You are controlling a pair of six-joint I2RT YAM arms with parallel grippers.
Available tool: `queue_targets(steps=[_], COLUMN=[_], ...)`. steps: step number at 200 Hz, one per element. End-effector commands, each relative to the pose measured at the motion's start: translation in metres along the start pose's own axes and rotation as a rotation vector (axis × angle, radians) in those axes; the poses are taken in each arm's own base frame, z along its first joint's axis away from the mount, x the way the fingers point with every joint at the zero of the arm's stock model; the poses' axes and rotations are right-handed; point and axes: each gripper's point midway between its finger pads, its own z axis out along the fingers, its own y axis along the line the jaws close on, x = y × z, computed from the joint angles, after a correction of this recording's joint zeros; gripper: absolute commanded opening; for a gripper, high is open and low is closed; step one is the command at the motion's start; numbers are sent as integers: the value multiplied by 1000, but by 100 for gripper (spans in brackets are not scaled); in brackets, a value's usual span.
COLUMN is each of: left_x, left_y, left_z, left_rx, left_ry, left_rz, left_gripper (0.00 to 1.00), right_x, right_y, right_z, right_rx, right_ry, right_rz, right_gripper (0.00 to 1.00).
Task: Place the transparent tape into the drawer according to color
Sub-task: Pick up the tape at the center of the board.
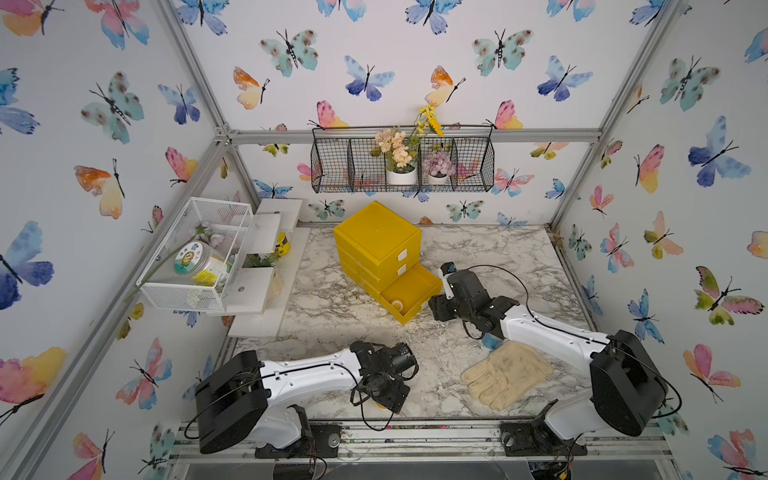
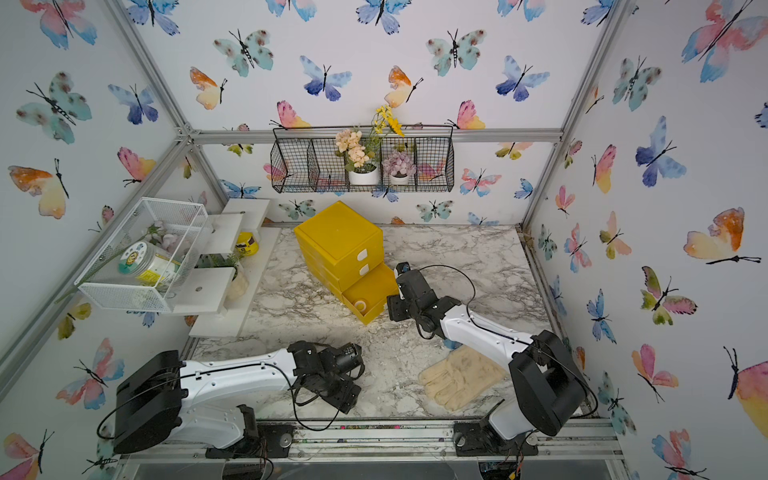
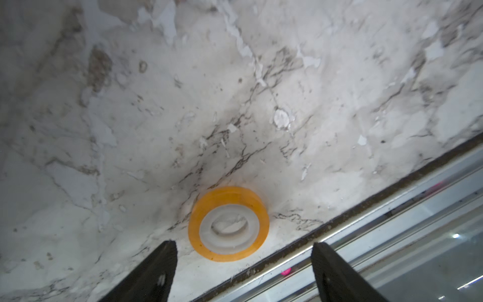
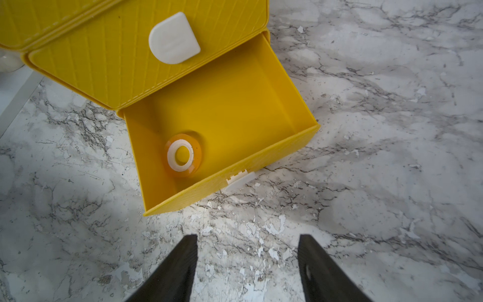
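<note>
An orange roll of transparent tape [image 3: 228,223] lies flat on the marble close to the table's front edge. My left gripper [image 3: 243,244] is open just short of it, and the roll's near rim sits between the fingertips without touching them. The yellow cabinet [image 1: 376,241] has its bottom drawer [image 4: 235,104] pulled out, and the drawer [image 1: 415,286] shows in both top views. Another orange roll [image 4: 183,155] lies inside that drawer near its front wall. My right gripper [image 4: 248,238] hovers open over bare marble in front of the drawer, holding nothing.
A cream glove [image 1: 507,374] lies at the front right beside the right arm. Something blue [image 1: 492,341] peeks out from under that arm. White shelves [image 1: 257,291] and a white mesh basket [image 1: 195,253] stand at the left. A metal rail [image 3: 392,235] runs along the table's front edge.
</note>
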Motion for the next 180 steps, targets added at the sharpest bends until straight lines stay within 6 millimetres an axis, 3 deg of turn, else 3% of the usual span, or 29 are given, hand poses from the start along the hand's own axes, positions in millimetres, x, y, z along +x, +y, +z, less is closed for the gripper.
queue_targets(steps=[1, 38, 90, 180], left_x=[8, 8, 12, 11], left_y=[9, 14, 18, 12], left_z=[2, 11, 28, 35], left_rx=[-51, -85, -122, -115], left_ry=[27, 36, 91, 132], left_rz=[-31, -44, -27, 2], left_gripper=[84, 83, 72, 58], right_x=[-9, -11, -15, -19], right_y=[-6, -6, -9, -18], right_z=[-5, -7, -10, -16], right_rx=[29, 26, 40, 62], right_ry=[-40, -49, -65, -91], right_rz=[-9, -15, -21, -4], right_gripper=[66, 67, 68, 69])
